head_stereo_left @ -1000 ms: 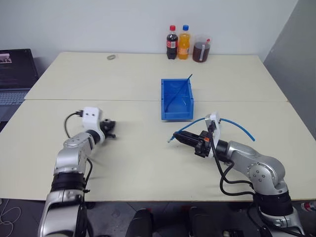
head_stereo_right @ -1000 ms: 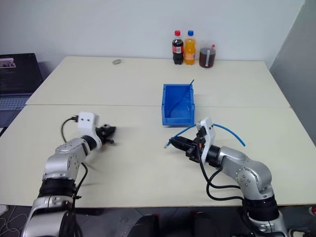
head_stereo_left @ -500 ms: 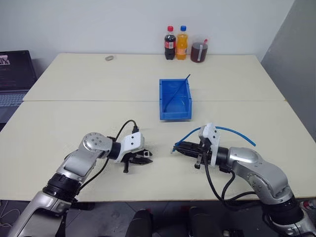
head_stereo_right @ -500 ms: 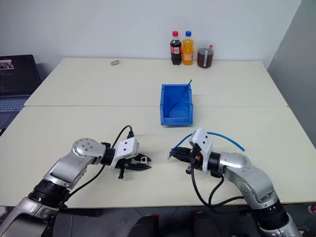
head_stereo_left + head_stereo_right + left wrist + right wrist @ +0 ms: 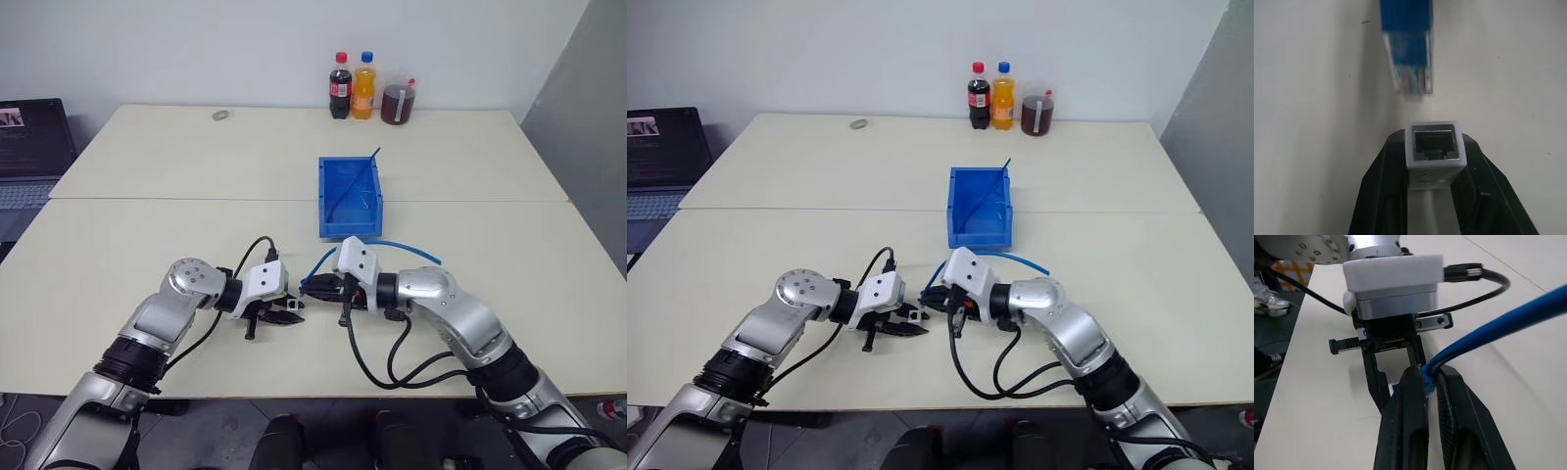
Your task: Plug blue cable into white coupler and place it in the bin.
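Note:
My left gripper (image 5: 291, 311) is shut on the white coupler (image 5: 1434, 159), a small white block whose dark socket faces outward between the black fingers (image 5: 1385, 191). My right gripper (image 5: 313, 290) is shut on the blue cable (image 5: 1488, 328) just behind its clear plug (image 5: 1411, 81). The two grippers point at each other low over the near table. In the left wrist view the plug hangs a short gap in front of the socket, slightly off its line. The cable (image 5: 407, 245) arcs back over my right arm. The blue bin (image 5: 350, 196) stands just beyond the grippers.
Two bottles (image 5: 340, 85) and a jar of dark drink (image 5: 399, 103) stand at the table's far edge. A small grey oval object (image 5: 221, 115) lies far left. A laptop (image 5: 29, 147) sits off the table's left side. A thin dark rod leans inside the bin.
My left arm swung in from the left toward the table's middle and then held still. My right gripper has carried the cable's plug leftward up to the coupler.

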You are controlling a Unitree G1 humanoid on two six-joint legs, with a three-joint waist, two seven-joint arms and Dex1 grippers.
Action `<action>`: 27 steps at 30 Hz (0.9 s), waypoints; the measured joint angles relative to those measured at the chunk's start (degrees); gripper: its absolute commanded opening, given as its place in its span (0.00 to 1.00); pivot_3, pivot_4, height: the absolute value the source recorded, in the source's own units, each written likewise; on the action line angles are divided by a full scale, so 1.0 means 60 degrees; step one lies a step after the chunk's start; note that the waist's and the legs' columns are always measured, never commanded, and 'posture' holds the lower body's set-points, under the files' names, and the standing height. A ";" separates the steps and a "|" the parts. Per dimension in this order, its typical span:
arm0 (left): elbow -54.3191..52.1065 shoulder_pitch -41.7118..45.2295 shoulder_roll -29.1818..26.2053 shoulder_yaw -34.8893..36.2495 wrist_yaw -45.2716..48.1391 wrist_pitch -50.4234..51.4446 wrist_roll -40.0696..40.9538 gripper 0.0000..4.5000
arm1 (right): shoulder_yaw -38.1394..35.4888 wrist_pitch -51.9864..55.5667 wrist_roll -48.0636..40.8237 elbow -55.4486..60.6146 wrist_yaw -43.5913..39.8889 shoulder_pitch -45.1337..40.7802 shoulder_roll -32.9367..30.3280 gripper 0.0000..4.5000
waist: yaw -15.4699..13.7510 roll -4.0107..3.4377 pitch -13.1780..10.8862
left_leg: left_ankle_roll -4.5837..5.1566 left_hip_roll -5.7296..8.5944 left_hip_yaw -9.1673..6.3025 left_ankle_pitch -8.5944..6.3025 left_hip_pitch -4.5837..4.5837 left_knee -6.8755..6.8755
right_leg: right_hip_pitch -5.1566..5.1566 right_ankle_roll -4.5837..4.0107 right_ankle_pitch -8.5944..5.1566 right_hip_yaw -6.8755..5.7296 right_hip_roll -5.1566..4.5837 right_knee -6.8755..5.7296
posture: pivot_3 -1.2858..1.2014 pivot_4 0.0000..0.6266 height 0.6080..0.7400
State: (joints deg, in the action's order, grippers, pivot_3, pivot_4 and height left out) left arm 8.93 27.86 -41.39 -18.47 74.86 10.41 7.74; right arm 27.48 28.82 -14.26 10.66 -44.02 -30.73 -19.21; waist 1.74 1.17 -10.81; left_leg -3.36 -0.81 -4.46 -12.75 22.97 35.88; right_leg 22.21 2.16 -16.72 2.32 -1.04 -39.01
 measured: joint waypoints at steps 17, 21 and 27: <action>-0.0015 0.0001 0.0108 0.0117 0.0041 0.0361 -0.0033 0.18 | 0.0236 -0.0633 0.1088 -0.0259 -0.0326 -0.0022 0.0283 0.00 | 0.0011 -0.0004 0.0005 | 0.0000 0.0000 -0.0001 0.0000 -0.0012 0.0006 | -0.0010 0.0000 0.0001 0.0000 0.0000 -0.0008 | 0.52 0.24 1.00; 0.0023 0.0009 0.0200 0.0153 0.0012 0.0484 -0.0036 0.18 | 0.0350 -0.0717 0.1248 -0.0273 -0.0417 -0.0080 0.0316 0.00 | -0.0004 -0.0004 0.0009 | 0.0000 0.0002 -0.0005 0.0000 -0.0014 0.0014 | -0.0019 0.0002 0.0001 -0.0003 -0.0001 -0.0008 | 0.52 0.24 1.00; 0.0062 0.0029 0.0243 0.0159 -0.0039 0.0511 -0.0054 0.18 | 0.0503 -0.0722 0.1431 -0.0319 -0.0666 -0.0256 0.0316 0.00 | -0.0006 -0.0006 0.0014 | 0.0000 0.0003 -0.0006 0.0001 -0.0019 0.0016 | -0.0024 0.0006 0.0003 -0.0003 -0.0001 -0.0008 | 0.52 0.24 1.00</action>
State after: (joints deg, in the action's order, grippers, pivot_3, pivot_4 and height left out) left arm 9.31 28.03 -39.93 -17.52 74.62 13.48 7.41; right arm 30.50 24.48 -5.68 8.75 -48.02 -32.27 -17.32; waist 1.70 1.14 -10.72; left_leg -3.36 -0.79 -4.50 -12.74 22.86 35.98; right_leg 22.06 2.19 -16.70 2.30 -1.05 -39.06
